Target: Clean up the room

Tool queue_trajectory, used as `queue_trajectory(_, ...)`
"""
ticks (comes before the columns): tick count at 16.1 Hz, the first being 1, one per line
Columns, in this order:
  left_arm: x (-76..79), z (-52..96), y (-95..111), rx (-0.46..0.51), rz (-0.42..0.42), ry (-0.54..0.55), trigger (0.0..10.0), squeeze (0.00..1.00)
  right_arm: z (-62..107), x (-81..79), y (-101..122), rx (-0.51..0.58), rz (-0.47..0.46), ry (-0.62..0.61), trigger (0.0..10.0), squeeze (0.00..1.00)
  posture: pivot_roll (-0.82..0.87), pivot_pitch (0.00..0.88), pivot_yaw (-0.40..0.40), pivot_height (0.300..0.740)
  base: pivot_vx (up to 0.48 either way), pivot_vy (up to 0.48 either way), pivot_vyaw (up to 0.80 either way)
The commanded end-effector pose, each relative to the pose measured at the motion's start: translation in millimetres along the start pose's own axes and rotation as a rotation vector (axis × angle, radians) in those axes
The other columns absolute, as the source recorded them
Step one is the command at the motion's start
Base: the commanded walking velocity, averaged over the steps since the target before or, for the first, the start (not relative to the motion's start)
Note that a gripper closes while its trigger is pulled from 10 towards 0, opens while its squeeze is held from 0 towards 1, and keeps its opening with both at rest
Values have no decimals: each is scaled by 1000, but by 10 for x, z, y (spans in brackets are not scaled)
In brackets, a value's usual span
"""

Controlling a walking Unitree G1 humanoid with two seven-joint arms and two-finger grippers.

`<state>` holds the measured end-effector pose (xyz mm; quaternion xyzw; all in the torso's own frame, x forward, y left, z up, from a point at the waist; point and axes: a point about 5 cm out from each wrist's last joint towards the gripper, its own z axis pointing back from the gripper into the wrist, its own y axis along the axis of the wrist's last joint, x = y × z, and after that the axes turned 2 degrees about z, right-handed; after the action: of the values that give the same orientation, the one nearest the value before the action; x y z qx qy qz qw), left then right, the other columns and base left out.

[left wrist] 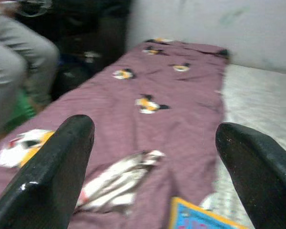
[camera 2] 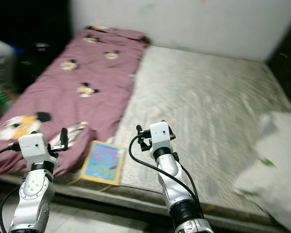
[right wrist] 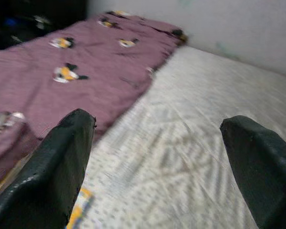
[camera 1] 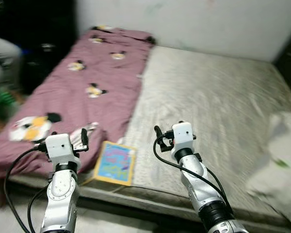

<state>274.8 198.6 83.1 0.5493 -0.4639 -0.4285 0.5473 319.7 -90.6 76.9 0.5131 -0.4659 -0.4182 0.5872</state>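
Book point(camera 1: 114, 163) lies flat on the mattress point(camera 1: 208, 111) near its front edge, lower centre-left of the head views, yellow border and blue cover up. Long axis runs roughly front to back, top edge tilted slightly toward the right. It sits just beside the near end of the maroon blanket point(camera 1: 92, 73), which runs lengthwise from lower left toward the wall point(camera 1: 194, 22) at top, printed with yellow, black and white cartoon figures. A striped cloth point(left wrist: 115, 179) lies bunched on the blanket close to the book's left side. A whitish pillow point(camera 1: 276, 170) sits on the right side of the mattress, at the right edge of frame.

Left gripper point(left wrist: 162, 167) is raised above the blanket's near corner, lower left of the head views, fingers point(left wrist: 55, 167) spread wide and holding nothing; it aims along the blanket, with the book's corner showing at the bottom of its wrist view. Right gripper point(right wrist: 162, 167) hangs over the bare mattress, lower centre, to the right of the book, fingers point(right wrist: 59, 162) also wide apart and free, pointed toward the far wall. Both silver forearms rise from the bottom of frame, wrists level, black cables looping beside them.

A person's grey-clad leg point(left wrist: 16, 71) shows at upper left beside the bed. Views are slightly blurred.
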Motion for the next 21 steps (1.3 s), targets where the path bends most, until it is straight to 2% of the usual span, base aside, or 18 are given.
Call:
queue_trajectory(1, 20, -6, -1, 2, -7, -25, 10000, 0, -37, 11, 35, 6, -9, -11, 10000, 0, 37, 24, -91, 740, 0, 0, -800)
queue_trajectory(13, 86, -19, -6, -2, -14, -82, 10000, 0, -29, 7, 17, 1, -48, -15, 10000, 0, 34, 34, -80, 740, 0, -20, -800)
queue_trajectory(21, 131, -29, -40, -16, 6, -118, 10000, 0, -34, 17, -8, -15, -63, -7, 10000, 0, 35, 22, -80, 740, 0, -319, 0)
